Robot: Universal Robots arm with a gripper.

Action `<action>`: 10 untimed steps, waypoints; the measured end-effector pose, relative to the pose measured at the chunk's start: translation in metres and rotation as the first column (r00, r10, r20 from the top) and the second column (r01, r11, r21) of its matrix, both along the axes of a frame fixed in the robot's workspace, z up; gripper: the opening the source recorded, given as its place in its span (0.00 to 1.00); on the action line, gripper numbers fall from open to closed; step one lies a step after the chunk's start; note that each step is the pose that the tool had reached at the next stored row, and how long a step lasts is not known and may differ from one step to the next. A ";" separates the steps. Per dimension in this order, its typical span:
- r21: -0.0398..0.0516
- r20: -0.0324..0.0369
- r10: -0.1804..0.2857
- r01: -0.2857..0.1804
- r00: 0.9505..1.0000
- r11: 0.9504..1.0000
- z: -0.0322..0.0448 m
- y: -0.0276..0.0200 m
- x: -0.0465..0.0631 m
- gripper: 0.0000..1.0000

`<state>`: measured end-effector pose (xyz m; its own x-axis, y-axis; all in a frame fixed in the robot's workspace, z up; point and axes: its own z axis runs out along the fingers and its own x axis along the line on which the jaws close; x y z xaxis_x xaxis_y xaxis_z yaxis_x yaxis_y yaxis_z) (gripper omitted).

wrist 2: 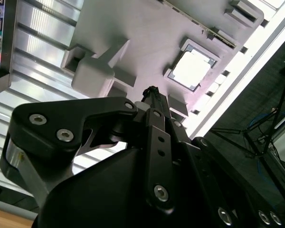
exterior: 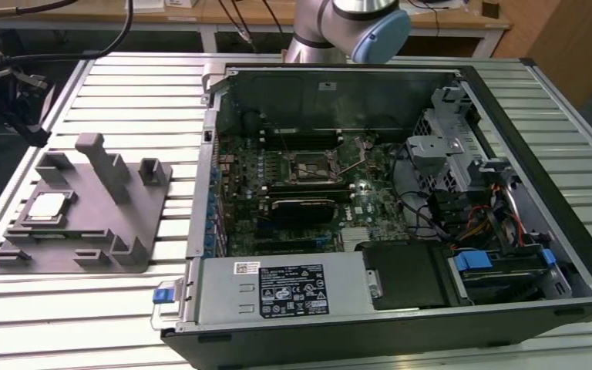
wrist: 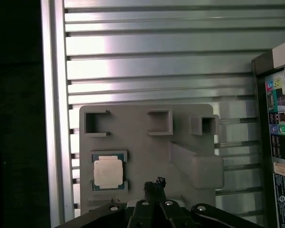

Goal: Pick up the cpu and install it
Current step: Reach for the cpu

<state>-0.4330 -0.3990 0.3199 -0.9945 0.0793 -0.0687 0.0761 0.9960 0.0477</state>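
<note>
We see the cpu [exterior: 49,206] seated in a recess of the grey fixture [exterior: 105,231] on the slatted worktop [exterior: 121,85], to the exterior view's left of the open computer case [exterior: 338,92]. End effector [wrist: 155,182] is over the fixture near the cpu, tips pressed together, holding nothing.

cpu [exterior: 48,205] [wrist 2: 191,70] [wrist: 108,172] | silvery square chip | flat | seated in grey holder recess [exterior: 80,223]

Power supply label [exterior: 294,291], print too small — illegible
</note>
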 end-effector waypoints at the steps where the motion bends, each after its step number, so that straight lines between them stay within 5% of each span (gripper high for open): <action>1: 0.000 0.000 0.000 0.000 1.000 1.000 -0.0009 0.0000 -0.001 0.11; 10: 0.000 0.000 0.000 0.000 1.000 1.000 -0.0055 -0.0001 -0.006 0.11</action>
